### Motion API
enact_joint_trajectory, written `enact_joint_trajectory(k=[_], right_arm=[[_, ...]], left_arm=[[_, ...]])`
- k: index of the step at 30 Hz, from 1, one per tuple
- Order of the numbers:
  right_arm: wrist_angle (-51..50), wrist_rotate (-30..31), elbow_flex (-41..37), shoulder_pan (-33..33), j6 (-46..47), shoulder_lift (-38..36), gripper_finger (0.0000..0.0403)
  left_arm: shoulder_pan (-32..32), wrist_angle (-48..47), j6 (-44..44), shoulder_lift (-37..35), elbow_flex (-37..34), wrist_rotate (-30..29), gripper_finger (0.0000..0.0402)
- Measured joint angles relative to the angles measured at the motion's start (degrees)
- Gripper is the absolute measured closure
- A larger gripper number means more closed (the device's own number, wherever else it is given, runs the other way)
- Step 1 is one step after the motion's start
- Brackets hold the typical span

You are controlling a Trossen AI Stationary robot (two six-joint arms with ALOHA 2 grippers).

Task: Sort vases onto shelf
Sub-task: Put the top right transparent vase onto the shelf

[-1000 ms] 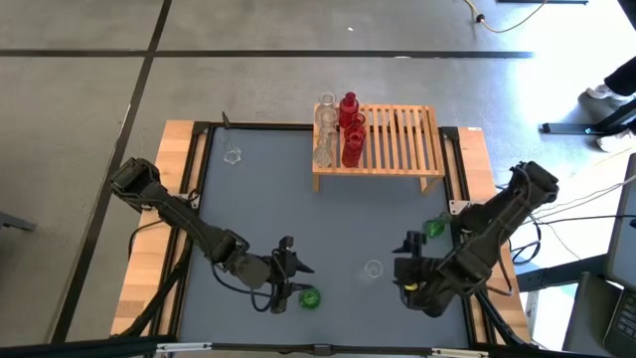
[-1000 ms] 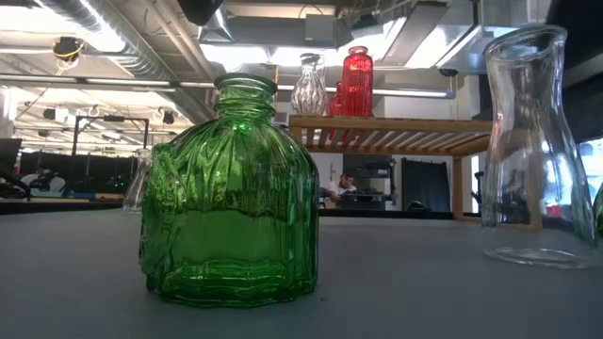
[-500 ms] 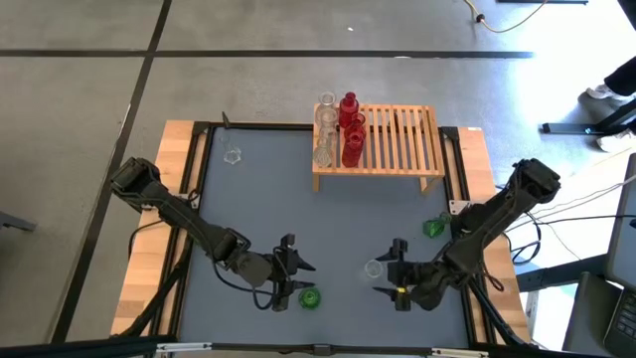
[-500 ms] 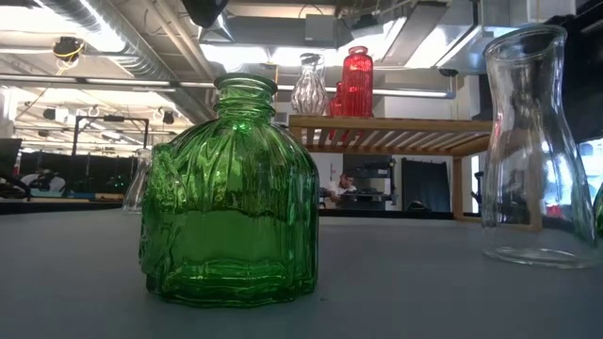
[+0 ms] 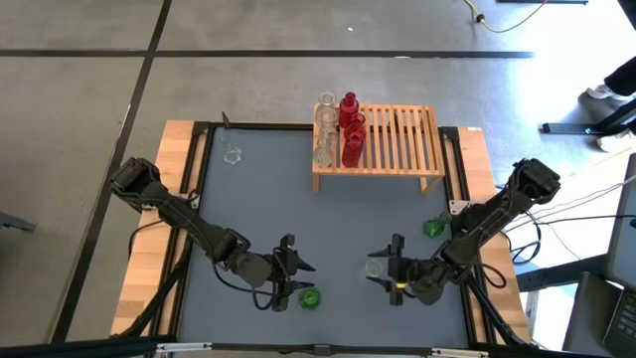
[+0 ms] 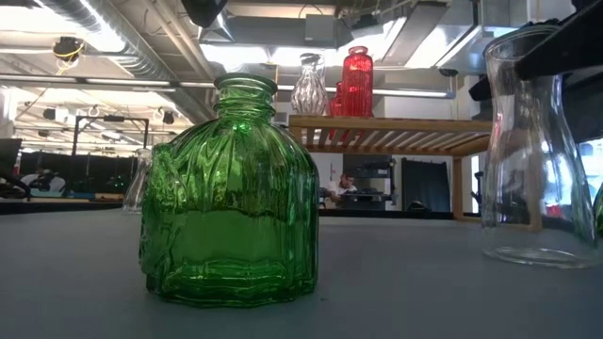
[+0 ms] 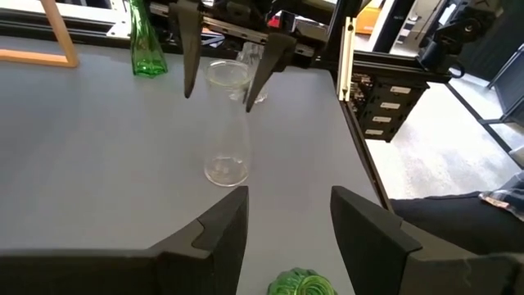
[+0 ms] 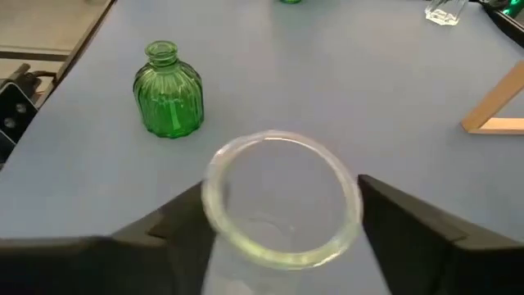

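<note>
A clear glass vase stands upright on the grey table near its front right. My right gripper reaches toward it from the right, nearly level. Its open fingers stand on either side of the vase's neck just under the rim, also seen in the left wrist view. My left gripper hovers open at the front centre. It holds nothing, and a squat ribbed green vase stands on the table just below and beside it. The slatted wooden shelf stands at the far side. My right gripper has one finger on each side of the clear vase's neck, coming in almost level from the table's right. I cannot tell whether either finger touches the glass. The vase stands upright with its base on the table.
Clear vases and red vases stand on the shelf's left end, and its right slats are bare. A slim green vase stands near the table's right edge. A small clear vase stands at the far left. Wooden borders frame the table.
My right gripper has come down and tipped from pointing steeply down to nearly level. It has moved toward the clear vase, so its fingers now flank the neck. The vase has stayed put.
</note>
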Motion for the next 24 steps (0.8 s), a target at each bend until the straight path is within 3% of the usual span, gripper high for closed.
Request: enact_joint_trajectory(k=[6, 14, 19, 24], right_arm=[[-0.3, 0.6, 0.0, 0.0, -1.1, 0.0, 0.0255], [-1.8, 2.4, 3.3, -0.9, -8.7, -3.1, 0.0255], [-11.2, 2.5, 8.7, -4.7, -13.4, -9.5, 0.0235], [-20.8, 2.4, 14.7, -10.6, -19.4, -17.9, 0.0248]], left_arm=[[0.0, 0.0, 0.4, 0.0, 0.0, -0.4, 0.0234], [0.0, 0.5, 3.0, -0.6, 0.0, 0.0, 0.0234], [0.3, -0.1, 6.0, -3.3, 0.0, 0.1, 0.0234], [0.4, -1.3, 9.7, -7.0, 0.0, 0.4, 0.0234]])
